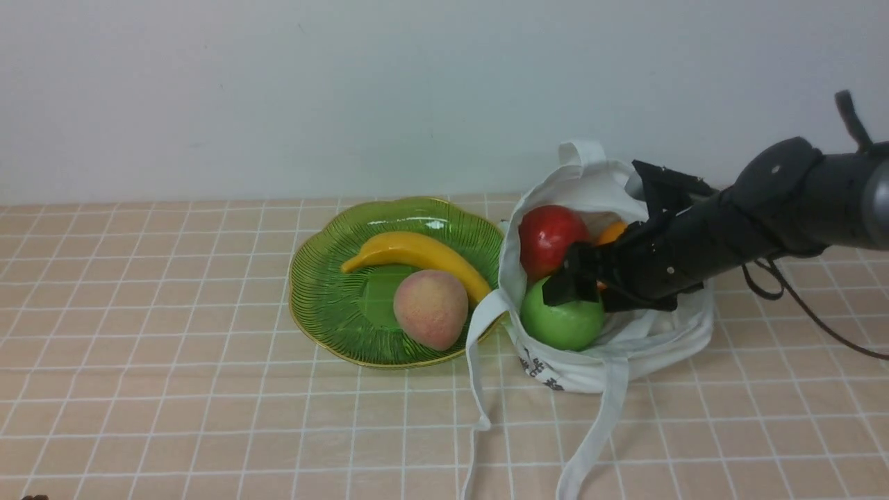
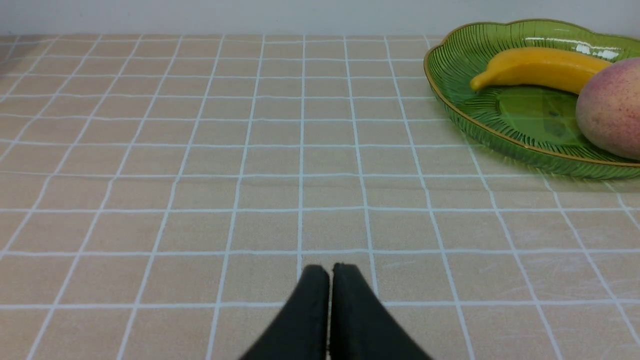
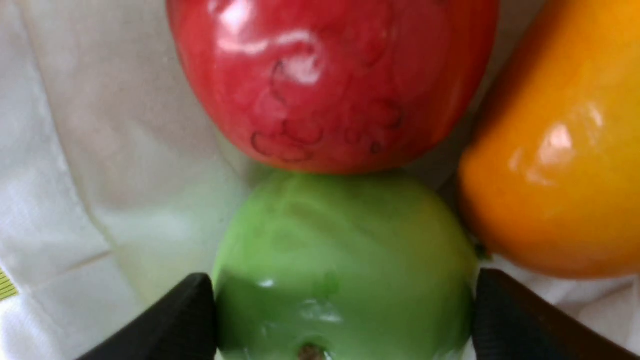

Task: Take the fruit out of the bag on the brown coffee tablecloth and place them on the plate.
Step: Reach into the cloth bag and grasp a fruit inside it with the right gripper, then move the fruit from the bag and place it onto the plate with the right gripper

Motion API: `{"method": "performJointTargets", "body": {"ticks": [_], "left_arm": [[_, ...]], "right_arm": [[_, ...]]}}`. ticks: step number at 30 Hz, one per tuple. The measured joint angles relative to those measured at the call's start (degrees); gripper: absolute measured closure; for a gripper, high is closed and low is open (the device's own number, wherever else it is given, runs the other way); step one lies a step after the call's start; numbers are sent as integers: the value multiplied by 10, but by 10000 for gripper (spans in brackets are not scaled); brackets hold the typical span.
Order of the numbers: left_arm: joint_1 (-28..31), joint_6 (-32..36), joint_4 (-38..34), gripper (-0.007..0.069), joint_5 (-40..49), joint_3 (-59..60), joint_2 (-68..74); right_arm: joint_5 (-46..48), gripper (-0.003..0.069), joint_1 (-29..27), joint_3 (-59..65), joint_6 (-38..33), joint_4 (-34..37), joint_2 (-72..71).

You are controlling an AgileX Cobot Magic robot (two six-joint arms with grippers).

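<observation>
The white bag (image 1: 611, 361) lies open on the brown checked tablecloth (image 1: 173, 312), right of the green plate (image 1: 326, 305). Inside it are a red apple (image 1: 549, 236), a green apple (image 1: 566, 323) and an orange-yellow mango-like fruit (image 1: 611, 232). My right gripper (image 1: 568, 278) reaches into the bag. In the right wrist view its fingers (image 3: 192, 320) are open on both sides of the green apple (image 3: 340, 260), below the red apple (image 3: 330, 80) and beside the orange fruit (image 3: 555, 150). My left gripper (image 2: 329, 272) is shut and empty, low over the cloth (image 2: 200, 175), away from the plate (image 2: 450, 65).
A yellow banana (image 1: 417, 253) and a pinkish peach (image 1: 430, 309) lie on the plate. The bag's long white straps (image 1: 479, 361) trail toward the table's front edge. A pale wall stands behind the table.
</observation>
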Motion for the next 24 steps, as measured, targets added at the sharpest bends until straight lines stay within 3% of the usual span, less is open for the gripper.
{"method": "performJointTargets", "body": {"ticks": [12, 19, 24], "left_arm": [[0, 0, 0, 632, 0, 0, 0], [0, 0, 0, 632, 0, 0, 0], [0, 0, 0, 632, 0, 0, 0]], "right_arm": [[15, 78, 0, -11, -8, -12, 1], [86, 83, -5, -37, 0, -71, -32], [144, 84, -40, -58, 26, -96, -91]]}}
